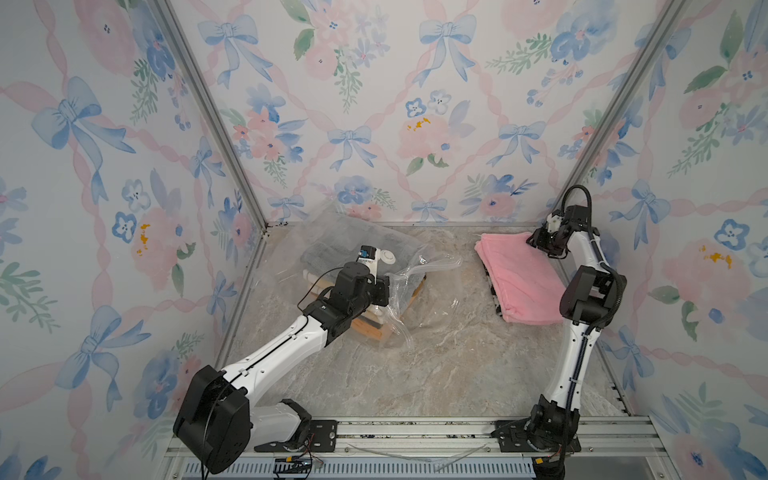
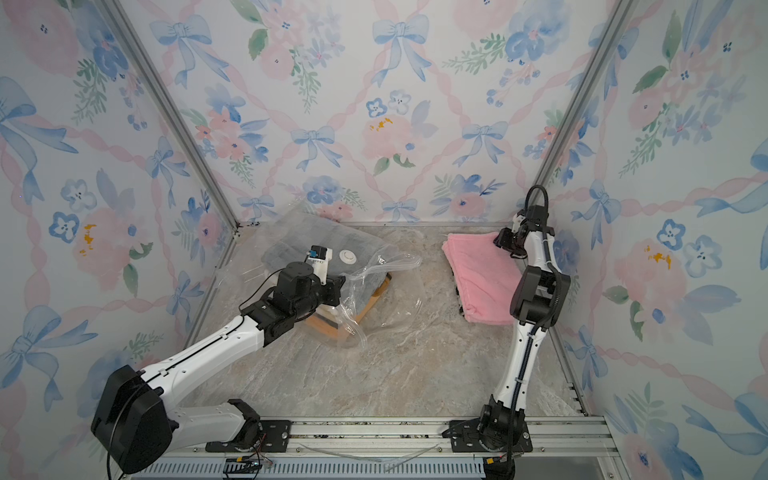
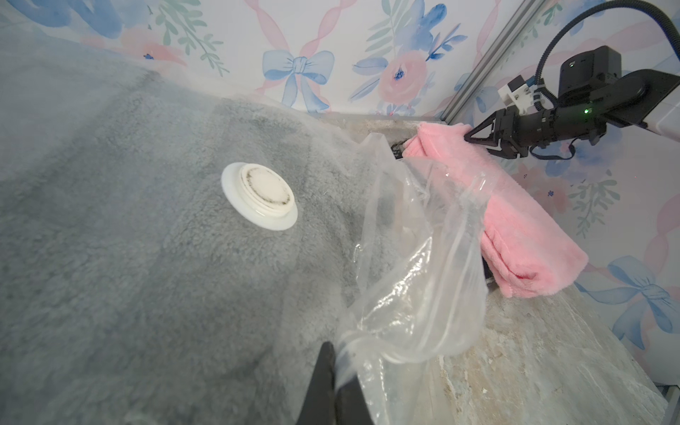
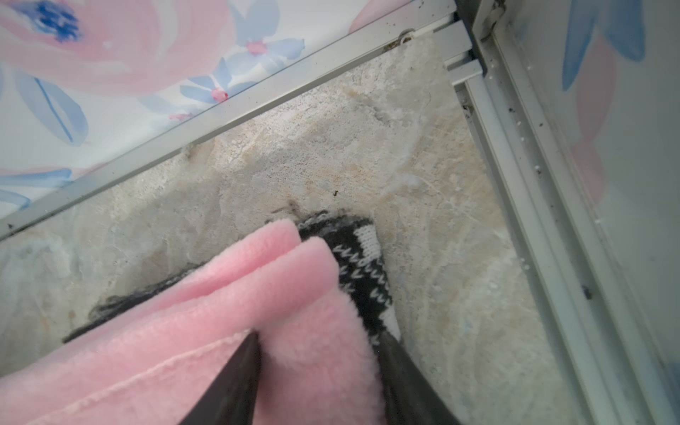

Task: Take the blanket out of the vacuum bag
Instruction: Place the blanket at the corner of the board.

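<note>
Floral wallpaper closes in a marble-patterned counter (image 1: 415,365). In both top views the vacuum bag (image 1: 328,245) sits toward the back on the left arm's side, bulging with folded things. A pink blanket (image 1: 519,278) lies folded on the counter well apart from it, fully outside. So one blanket looks to be out, but the bag is far from empty. The left pincer (image 1: 385,291) is at the bag's loose mouth, and the right pincer (image 1: 536,242) is at the pink blanket's far corner.

The left wrist view shows the left pincer clenched on a fold of clear plastic at that mouth. A grey blanket (image 3: 110,220) lies inside, beneath the white valve cap (image 3: 259,197).

In the right wrist view the right pincer's jaws stand part-way apart astride the pink corner, above a black-and-white knit (image 4: 364,265). I cannot tell whether they pinch it or merely touch it.
</note>
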Controlling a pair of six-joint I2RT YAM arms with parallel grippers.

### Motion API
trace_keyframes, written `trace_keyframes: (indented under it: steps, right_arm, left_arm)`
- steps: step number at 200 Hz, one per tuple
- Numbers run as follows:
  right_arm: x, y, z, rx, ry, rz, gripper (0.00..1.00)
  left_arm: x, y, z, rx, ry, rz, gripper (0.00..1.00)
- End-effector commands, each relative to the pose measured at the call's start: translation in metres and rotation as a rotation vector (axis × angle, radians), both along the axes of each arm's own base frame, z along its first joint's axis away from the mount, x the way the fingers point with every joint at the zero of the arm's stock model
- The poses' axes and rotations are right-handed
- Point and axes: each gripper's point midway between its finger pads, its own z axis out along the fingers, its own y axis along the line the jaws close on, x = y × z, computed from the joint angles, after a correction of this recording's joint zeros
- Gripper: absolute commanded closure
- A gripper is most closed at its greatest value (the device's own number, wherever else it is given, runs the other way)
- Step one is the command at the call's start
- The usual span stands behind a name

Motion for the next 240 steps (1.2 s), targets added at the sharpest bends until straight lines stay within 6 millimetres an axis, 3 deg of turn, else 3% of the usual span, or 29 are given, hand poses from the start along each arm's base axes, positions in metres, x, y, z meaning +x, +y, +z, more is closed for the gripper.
trace_keyframes:
  steps: [1, 32, 91, 124, 142, 164, 188, 201, 216, 240]
  right_arm:
    - [-0.003, 0.002, 0.012, -0.015, -0.024, 0.008, 0.62]
    - [-0.001, 0.010, 0.031, -0.029, -0.083, 0.010, 1.00]
    - [0.008, 0.023, 0.081, -0.075, -0.211, -0.015, 1.00]
    - [0.020, 0.014, 0.091, -0.054, -0.251, -0.060, 1.00]
    - [0.028, -0.002, 0.088, -0.018, -0.264, -0.131, 1.00]
    - [0.030, -0.025, 0.070, 0.040, -0.219, -0.235, 1.00]
    - [0.034, -0.029, 0.046, 0.099, -0.169, -0.251, 1.00]
    - [0.035, -0.025, 0.035, 0.125, -0.144, -0.229, 0.83]
    - [0.031, -0.019, 0.029, 0.137, -0.114, -0.206, 0.49]
    - [0.008, -0.013, 0.052, 0.013, -0.117, -0.214, 0.18]
  left_arm:
    - [0.003, -0.007, 0.002, 0.015, -0.012, -0.014, 1.00]
    - [0.001, -0.009, -0.005, 0.017, 0.007, -0.015, 1.00]
    - [-0.001, -0.007, -0.010, 0.027, 0.021, -0.004, 1.00]
    - [0.000, -0.008, -0.013, 0.033, 0.032, -0.003, 1.00]
    - [0.001, -0.007, -0.014, 0.033, 0.035, 0.004, 1.00]
    - [0.002, -0.009, -0.013, 0.031, 0.035, 0.004, 1.00]
    - [0.003, -0.011, -0.011, 0.032, 0.034, 0.000, 1.00]
    - [0.003, -0.011, -0.010, 0.036, 0.034, -0.003, 1.00]
    - [0.002, -0.012, -0.006, 0.036, 0.028, -0.005, 1.00]
    - [-0.004, -0.010, 0.001, 0.024, 0.012, -0.006, 1.00]
